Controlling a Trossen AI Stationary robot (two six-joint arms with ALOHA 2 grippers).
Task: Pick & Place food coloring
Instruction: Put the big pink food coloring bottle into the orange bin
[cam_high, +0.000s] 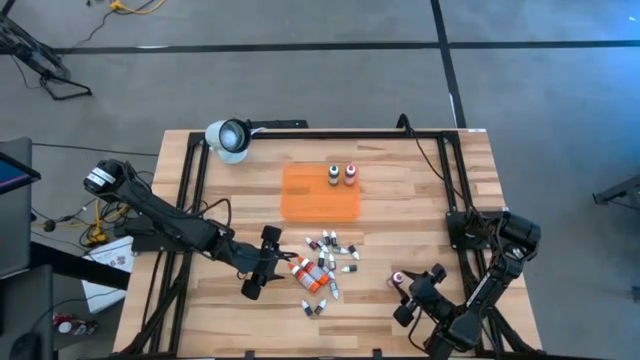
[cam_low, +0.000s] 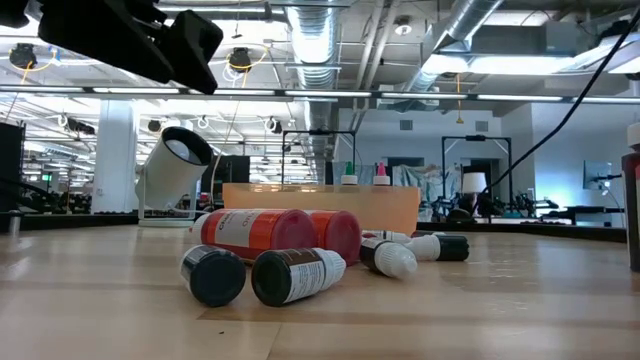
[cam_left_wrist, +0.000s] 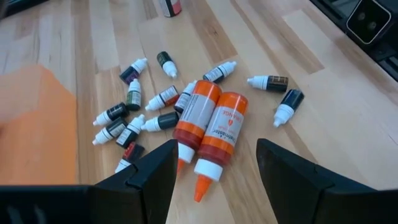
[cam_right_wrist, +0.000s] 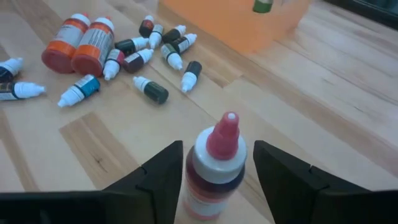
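1. The wooden table (cam_high: 420, 210) stands on a grey floor; the low view shows a big hall with ceiling pipes (cam_low: 330, 40).
2. An orange tray (cam_high: 320, 200) holds two upright bottles (cam_high: 342, 175).
3. Small vials (cam_high: 330, 250) and two orange bottles (cam_left_wrist: 208, 127) lie scattered near the tray.
4. The left gripper (cam_left_wrist: 214, 171), fingers spread, hovers over the orange bottles.
5. The right gripper (cam_right_wrist: 214, 168), fingers apart, stands around an upright red bottle (cam_right_wrist: 214, 162).

Showing "ORANGE" faintly on the label of one large orange bottle (cam_left_wrist: 222, 134), lying beside its twin (cam_left_wrist: 196, 117); other labels unreadable.
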